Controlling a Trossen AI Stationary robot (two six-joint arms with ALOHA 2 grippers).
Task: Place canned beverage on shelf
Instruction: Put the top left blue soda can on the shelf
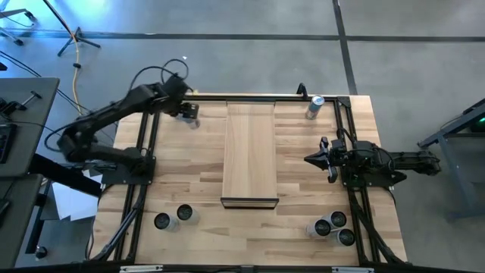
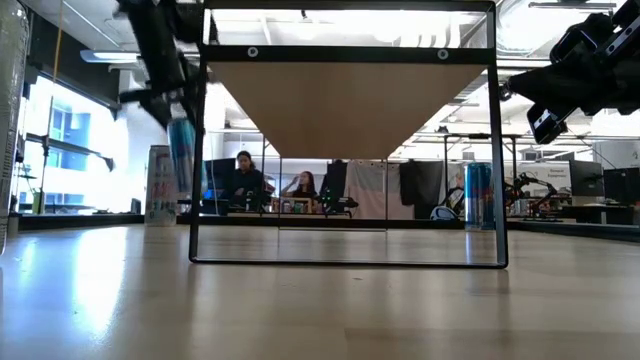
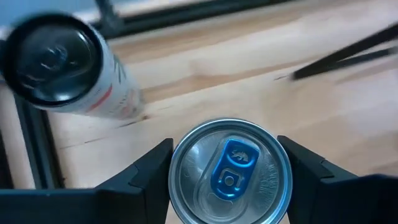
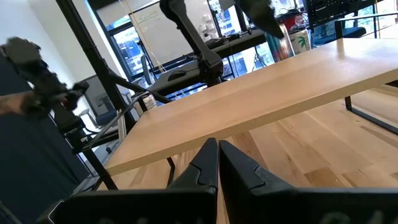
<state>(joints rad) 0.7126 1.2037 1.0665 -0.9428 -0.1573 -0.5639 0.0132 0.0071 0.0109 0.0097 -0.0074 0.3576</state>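
Currently catalogued:
- Left pincer (image 3: 229,168): at the far left corner of the butcher-block surface (image 1: 189,174), clamped on slim silver can with blue pull-tab (image 3: 229,171), lifted clear of the wood in the low view.
- Second can, dark-topped, white-and-red sided (image 3: 59,65): standing just beside the held one.
- Long light-wood shelf on black frame (image 1: 250,152): mid-surface, top bare.
- Right pincer (image 1: 312,159): fingers together, holding nothing, hovering right of shelf.
- Silver-blue can (image 1: 314,106): far right corner.
- Further cans: near corners, both sides.
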